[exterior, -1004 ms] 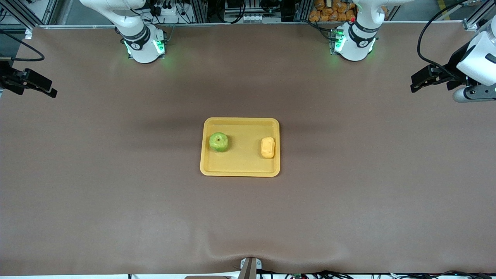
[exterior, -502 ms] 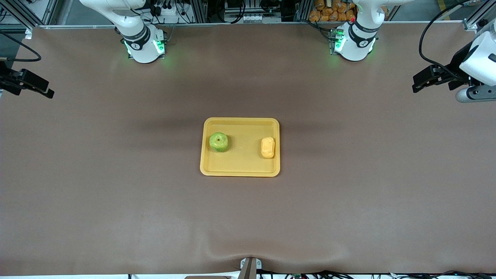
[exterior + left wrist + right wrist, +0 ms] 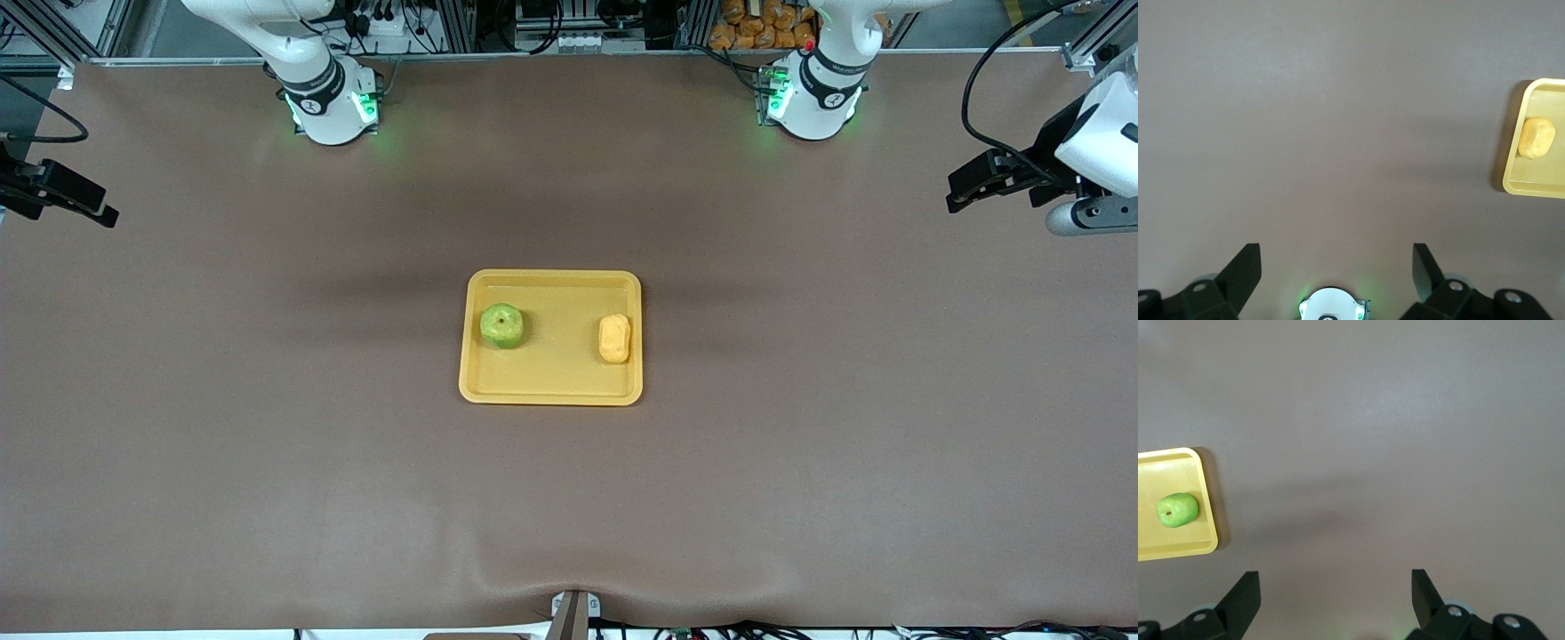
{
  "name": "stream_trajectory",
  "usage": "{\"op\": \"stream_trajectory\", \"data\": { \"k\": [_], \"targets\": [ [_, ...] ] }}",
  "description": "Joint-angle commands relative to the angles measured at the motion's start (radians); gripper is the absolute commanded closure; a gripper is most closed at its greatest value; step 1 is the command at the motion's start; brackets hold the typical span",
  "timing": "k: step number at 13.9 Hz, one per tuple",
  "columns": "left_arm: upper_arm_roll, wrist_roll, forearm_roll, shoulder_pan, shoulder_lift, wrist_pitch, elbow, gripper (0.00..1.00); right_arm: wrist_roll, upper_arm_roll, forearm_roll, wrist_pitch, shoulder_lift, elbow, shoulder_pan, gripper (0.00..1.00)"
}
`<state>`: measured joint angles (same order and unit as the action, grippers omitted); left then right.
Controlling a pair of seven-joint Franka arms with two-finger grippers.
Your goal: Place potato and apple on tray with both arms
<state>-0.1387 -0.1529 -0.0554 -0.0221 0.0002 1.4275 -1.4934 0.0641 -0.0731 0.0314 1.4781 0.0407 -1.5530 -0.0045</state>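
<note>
1. Flat rectangular yellow-orange plastic tray [image 3: 551,384] with rounded corners and a low raised rim, lying mid-table on the matte brown table cover [image 3: 267,400].
2. Small round green apple [image 3: 501,325], glossy, with yellowish patches and a brown stem dimple facing up; it sits on the tray by the rim toward the right arm's end.
3. Small oblong yellow-orange potato [image 3: 614,339], a smooth lump with rounded ends; it sits on the tray by the rim toward the left arm's end, well apart from the apple.
4. Left gripper [image 3: 960,191], black, two-finger, up over the cover at the left arm's end, well apart from the tray; fingers [image 3: 1245,270] spread wide, holding nothing.
5. Right gripper [image 3: 102,213], black, over the cover at the right arm's end, well apart from the tray; fingers [image 3: 1245,593] spread, empty.
</note>
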Motion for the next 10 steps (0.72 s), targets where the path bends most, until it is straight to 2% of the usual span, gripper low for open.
{"op": "stream_trajectory", "data": {
  "k": [1, 4, 10],
  "targets": [
    [0.002, -0.002, -0.003, -0.002, -0.005, -0.007, 0.010, 0.00, -0.006, -0.010, 0.004, 0.001, 0.004, 0.002, 0.009, 0.00],
    [0.001, -0.002, -0.003, -0.004, -0.005, -0.007, 0.010, 0.00, -0.015, -0.010, 0.004, 0.056, 0.001, -0.022, 0.017, 0.00],
    [0.001, 0.003, -0.001, -0.005, 0.000, -0.007, 0.010, 0.00, -0.018, -0.010, 0.004, 0.038, -0.007, -0.035, 0.021, 0.00]
  ]
}}
